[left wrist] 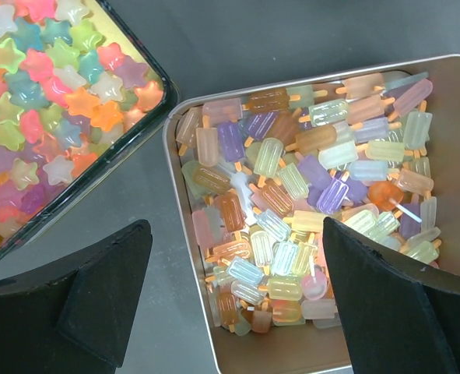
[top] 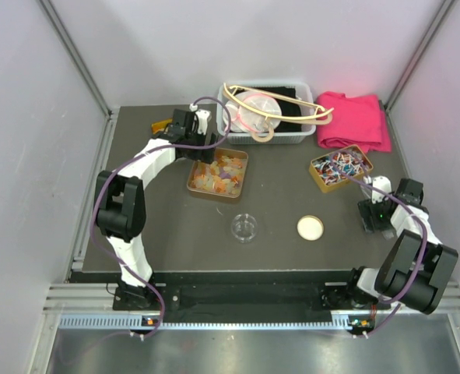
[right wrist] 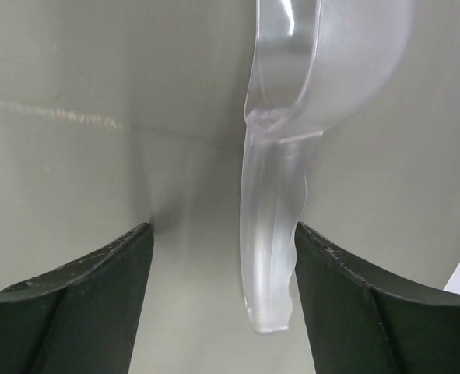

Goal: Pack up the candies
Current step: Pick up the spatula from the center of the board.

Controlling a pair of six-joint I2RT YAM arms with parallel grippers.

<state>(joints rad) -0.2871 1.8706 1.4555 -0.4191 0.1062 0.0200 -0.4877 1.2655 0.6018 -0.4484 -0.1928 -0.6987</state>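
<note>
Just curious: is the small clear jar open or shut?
Open. Nothing covers the jar; a white lid lies beside it, apart.

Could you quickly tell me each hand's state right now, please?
Left hand: open, empty, above the candies.
Right hand: open around the handle of a clear scoop.

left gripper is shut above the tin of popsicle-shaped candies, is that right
Not quite. In the left wrist view the left gripper is open, not shut: its two black fingers stand wide apart and grip nothing. The rest holds: it is above the tin of popsicle-shaped candies.
</note>
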